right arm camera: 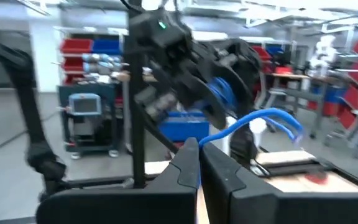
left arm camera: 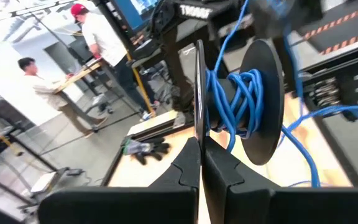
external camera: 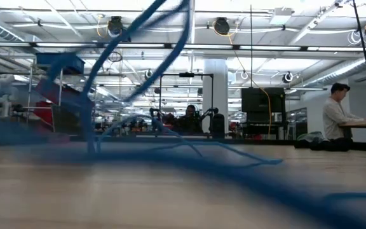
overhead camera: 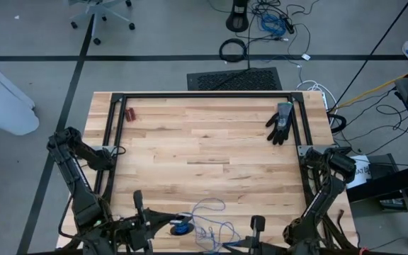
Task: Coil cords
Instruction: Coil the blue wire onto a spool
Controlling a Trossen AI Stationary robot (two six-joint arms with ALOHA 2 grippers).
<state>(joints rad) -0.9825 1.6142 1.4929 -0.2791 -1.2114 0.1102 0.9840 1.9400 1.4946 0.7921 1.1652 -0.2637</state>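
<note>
A pale wooden table (overhead camera: 211,149) with a black metal frame along its far and side edges fills the overhead view. Two dark robot arms reach in from its near corners, the left arm (overhead camera: 76,177) and the right arm (overhead camera: 324,191).

The left gripper (left arm camera: 200,163) is raised well above the near edge of the table, its two dark fingers clenched on the rim of a black plastic spool (left arm camera: 263,102). Part of a thin blue cable (overhead camera: 207,219) is wound around the spool's core; the rest hangs in loose loops above the near edge, partly down to the wood, between the two grippers.

The right gripper (right arm camera: 199,163) is also raised above the near edge, just beside the loose loops, with its fingers pressed together. In its wrist view a strand of the cable rises from right at its fingertips, but whether it is pinched there I cannot tell.

A black glove (overhead camera: 281,122) lies near the far right corner. A small red object (overhead camera: 130,113) lies near the far left corner. People stand at desks in the room beyond.
</note>
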